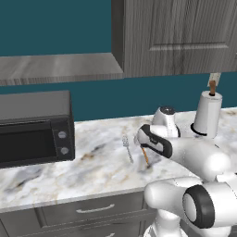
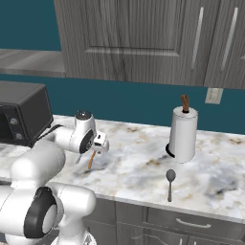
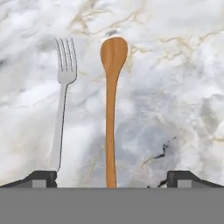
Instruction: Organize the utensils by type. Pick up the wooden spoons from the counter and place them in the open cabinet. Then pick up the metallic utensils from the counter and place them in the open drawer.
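A: What lies on the marble table [image 3: 175,65], left to right?
B: A fork [image 3: 63,87], then an orange-brown spoon [image 3: 111,96] just beside it, both flat, handles toward the camera.
A: And the claw [image 3: 112,178]?
B: Wide open, holding nothing, above the spoon's handle. Another spoon [image 2: 170,182] lies far right, near a paper towel roll [image 2: 183,134].

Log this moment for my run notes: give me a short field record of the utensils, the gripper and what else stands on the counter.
gripper: open, hanging over the counter
orange-brown wooden spoon: flat on the marble between the finger tips
fork: flat beside that spoon, roughly parallel, tines pointing the same way as the spoon's bowl
second spoon: near the counter's front edge, in front of the paper towel roll
paper towel roll: upright near the back wall
microwave: on the counter's left
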